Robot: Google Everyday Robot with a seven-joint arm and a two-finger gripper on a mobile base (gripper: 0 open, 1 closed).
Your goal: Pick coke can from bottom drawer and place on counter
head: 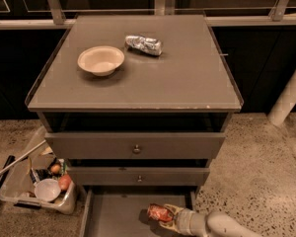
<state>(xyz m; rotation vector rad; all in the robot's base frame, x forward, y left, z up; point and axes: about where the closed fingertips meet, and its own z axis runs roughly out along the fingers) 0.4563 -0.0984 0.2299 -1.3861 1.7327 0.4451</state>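
Observation:
The coke can (159, 213), red with a silvery end, lies tilted over the floor of the open bottom drawer (116, 216), near its right side. My gripper (166, 215) reaches in from the lower right, and its pale fingers (176, 212) are closed around the can's right end. The counter (187, 78) is the wide grey-brown cabinet top above, well clear of the gripper.
A cream bowl (100, 59) and a crumpled silver foil packet (144, 44) sit on the counter's back left. The two upper drawers with knobs (136, 149) overhang the bottom drawer. A clear bin of clutter (37, 184) stands on the floor to the left. A white pole (288, 95) stands at right.

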